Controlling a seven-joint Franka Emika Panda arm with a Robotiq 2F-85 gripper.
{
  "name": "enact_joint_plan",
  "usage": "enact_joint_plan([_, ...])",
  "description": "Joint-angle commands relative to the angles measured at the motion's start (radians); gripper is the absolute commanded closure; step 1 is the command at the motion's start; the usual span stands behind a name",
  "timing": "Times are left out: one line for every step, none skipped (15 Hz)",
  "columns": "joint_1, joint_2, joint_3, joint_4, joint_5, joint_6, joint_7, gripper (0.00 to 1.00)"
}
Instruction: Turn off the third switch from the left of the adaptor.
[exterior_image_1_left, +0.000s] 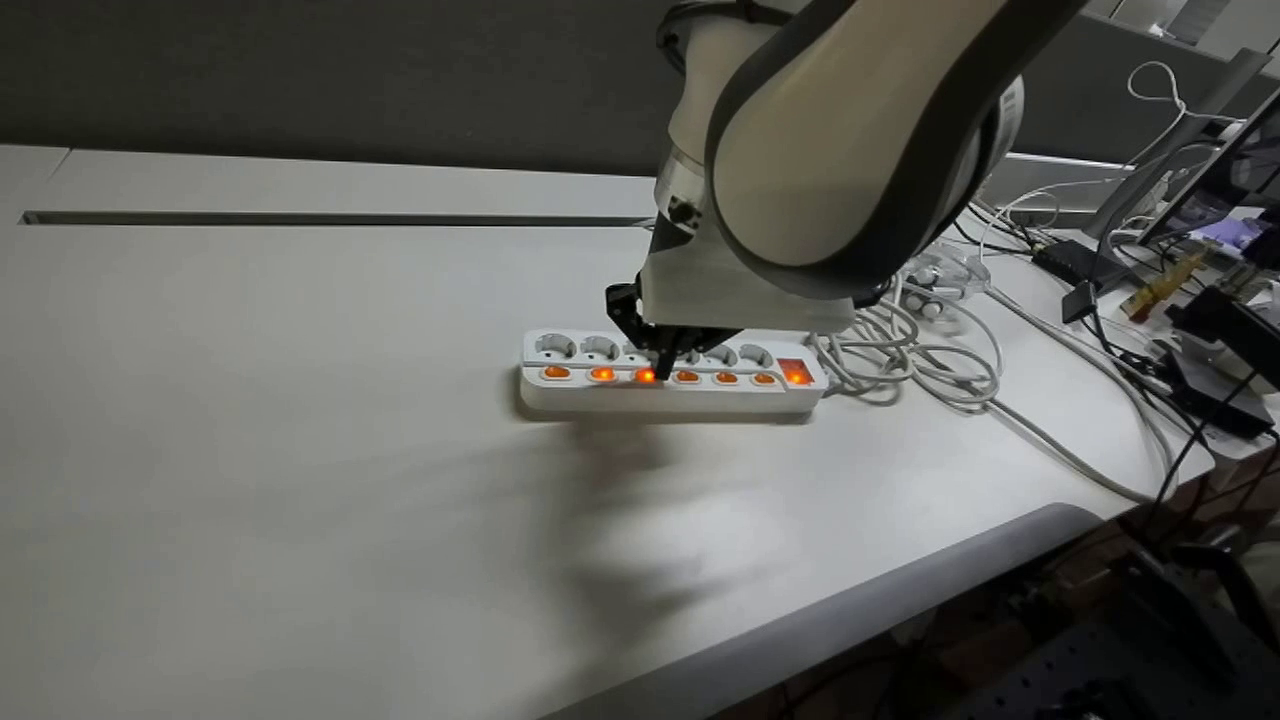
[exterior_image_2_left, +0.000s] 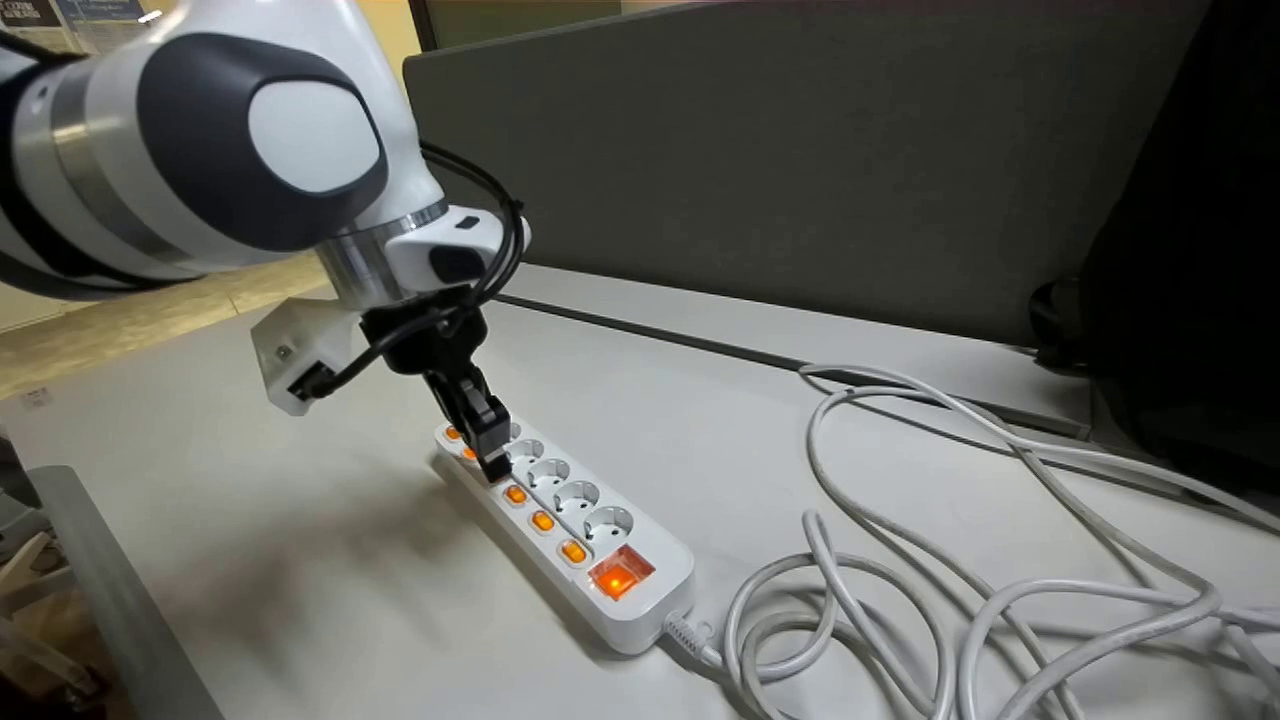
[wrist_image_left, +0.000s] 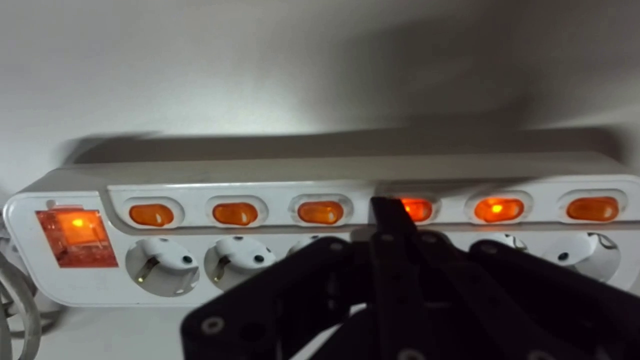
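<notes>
Third switch (exterior_image_1_left: 645, 376), counted from the plain white end of the adaptor (exterior_image_1_left: 660, 400), is seen lit, so presumably on. Just beside it, towards the adaptor's orange end, the hand (wrist_image_left: 388, 207) is held with fingers (wrist_image_left: 394, 225) pressed together; whether contact is made cannot be told. Alignment is judged the present step; a slight shift towards the plain end, then a downward press, would be needed.

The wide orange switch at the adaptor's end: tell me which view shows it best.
The wrist view. There the wide orange switch appears largest and unobstructed, its lit spot distinct. Both exterior views show it uncovered and lit at the cable end of the adaptor, only smaller.
</notes>
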Motion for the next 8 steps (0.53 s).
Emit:
enact_joint_plan([0.087, 0.042, -0.098, 0.014, -0.044, 0.042, 0.102, 1.00])
enact_joint_plan([0.111, 0.047, -0.123, 0.014, -0.047, 0.054, 0.114, 1.00])
enact_joint_plan([0.142, 0.054, -0.152, 0.015, -0.053, 0.065, 0.132, 1.00])
enact_joint_plan([0.166, 0.059, -0.174, 0.015, -0.055, 0.072, 0.145, 1.00])
enact_joint_plan([0.188, 0.063, -0.192, 0.015, -0.045, 0.071, 0.161, 1.00])
enact_joint_plan([0.206, 0.062, -0.201, 0.015, -0.023, 0.048, 0.179, 1.00])
enact_joint_plan([0.221, 0.059, -0.209, 0.015, -0.006, 0.023, 0.199, 1.00])
enact_joint_plan([0.232, 0.055, -0.219, 0.011, -0.001, 0.012, 0.212, 1.00])
